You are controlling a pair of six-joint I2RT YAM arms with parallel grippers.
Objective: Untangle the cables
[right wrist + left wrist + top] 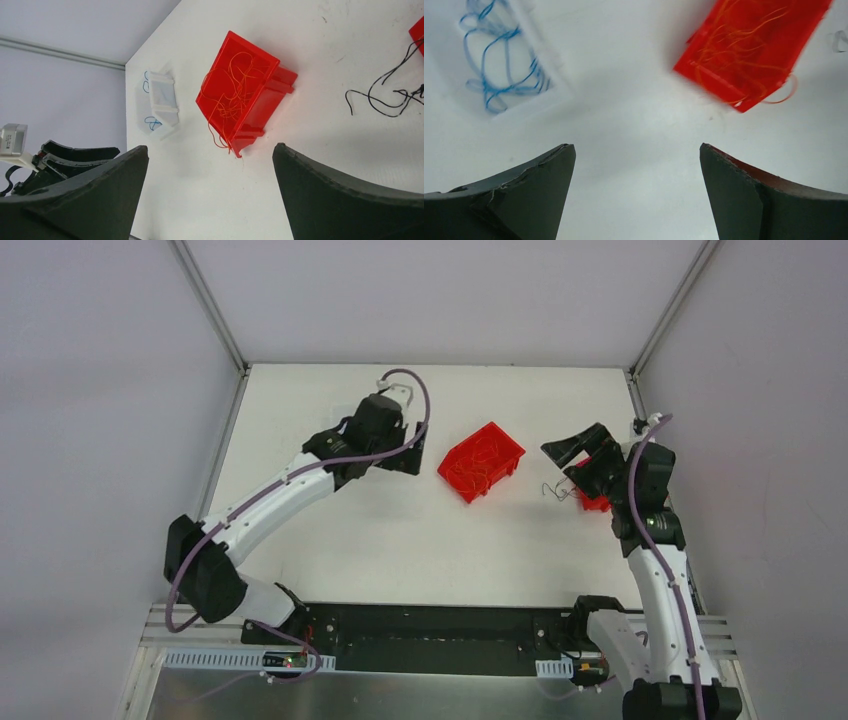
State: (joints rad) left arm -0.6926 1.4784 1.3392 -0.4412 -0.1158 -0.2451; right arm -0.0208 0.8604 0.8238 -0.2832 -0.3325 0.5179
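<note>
Orange cables lie tangled in a red bin at the table's middle, one strand hanging over its rim. Blue cables lie in a white bin, also seen as the white bin from the right wrist. Loose black cables squiggle on the table beside a second red bin. My left gripper hovers open over bare table between the two bins. The right gripper is open too, above the table right of the red bin. Neither holds anything.
The white table is walled at the back and both sides by metal frame posts. The left arm reaches diagonally across the left half and covers the white bin from above. The right arm stands along the right edge.
</note>
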